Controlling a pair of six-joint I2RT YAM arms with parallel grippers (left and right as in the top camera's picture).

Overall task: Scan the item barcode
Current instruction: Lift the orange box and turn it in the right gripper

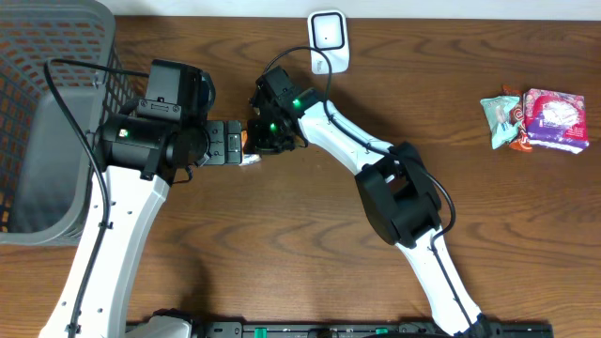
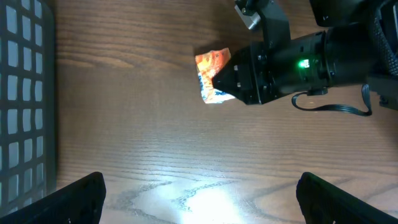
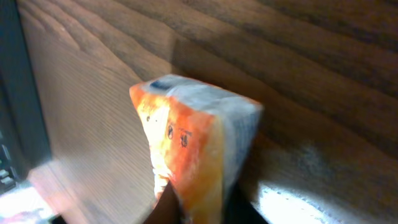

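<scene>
A small orange and white packet (image 1: 249, 150) lies low over the wooden table, near its middle. My right gripper (image 1: 260, 139) is shut on it: the right wrist view shows the packet (image 3: 193, 137) pinched between the two dark fingers at the bottom of that gripper (image 3: 202, 211). In the left wrist view the packet (image 2: 211, 74) sticks out of the right gripper (image 2: 229, 79) toward the left. My left gripper (image 2: 199, 199) is wide open with only bare table between its fingers (image 2: 81, 196), just left of the packet. The white scanner (image 1: 329, 39) stands at the far edge.
A grey mesh basket (image 1: 56, 122) fills the far left. At the right edge of the table lie a pink and white snack bag (image 1: 556, 117) and a green packet (image 1: 498, 115). The right arm's own cable runs down along the arm.
</scene>
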